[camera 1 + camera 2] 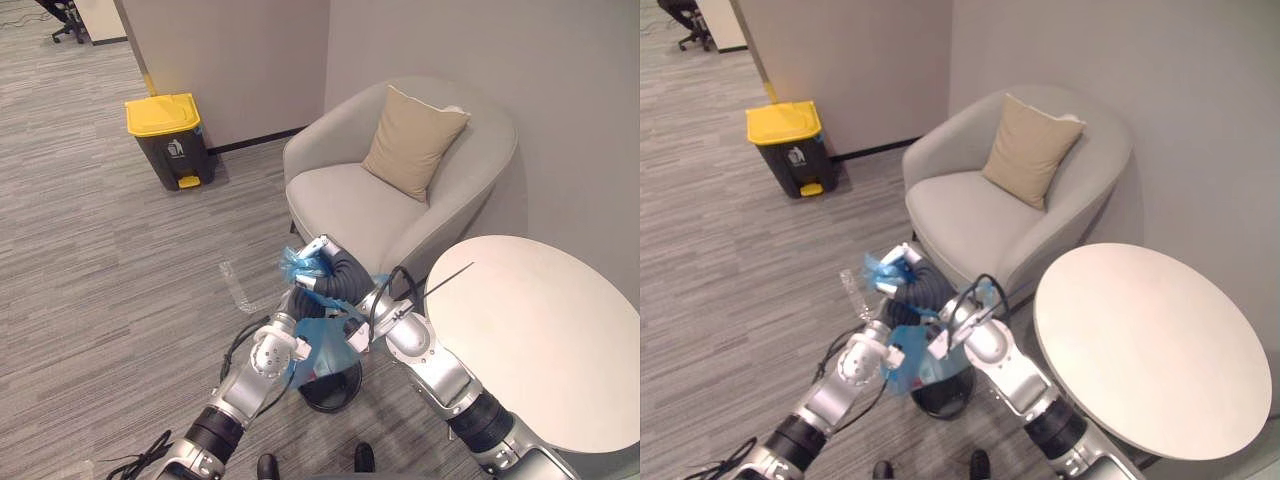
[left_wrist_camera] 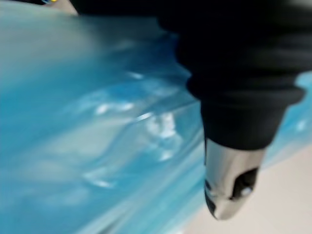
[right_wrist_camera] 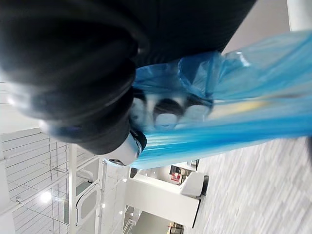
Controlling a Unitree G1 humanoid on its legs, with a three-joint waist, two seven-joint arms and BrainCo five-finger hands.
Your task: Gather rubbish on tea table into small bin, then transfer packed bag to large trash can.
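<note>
As the blue bag (image 1: 325,345) hangs just over the small bin (image 1: 335,392), we've got our right hand (image 1: 318,250) above it, fingers (image 3: 165,111) curled tight into the gathered neck, so nothing spills. Our left hand (image 2: 229,192) sits lower, close against the bag's side, likely steadying it, though whether it grips we can't tell. Well beyond both hands waits the large trash can (image 1: 170,140), where we reckon this bag goes.
</note>
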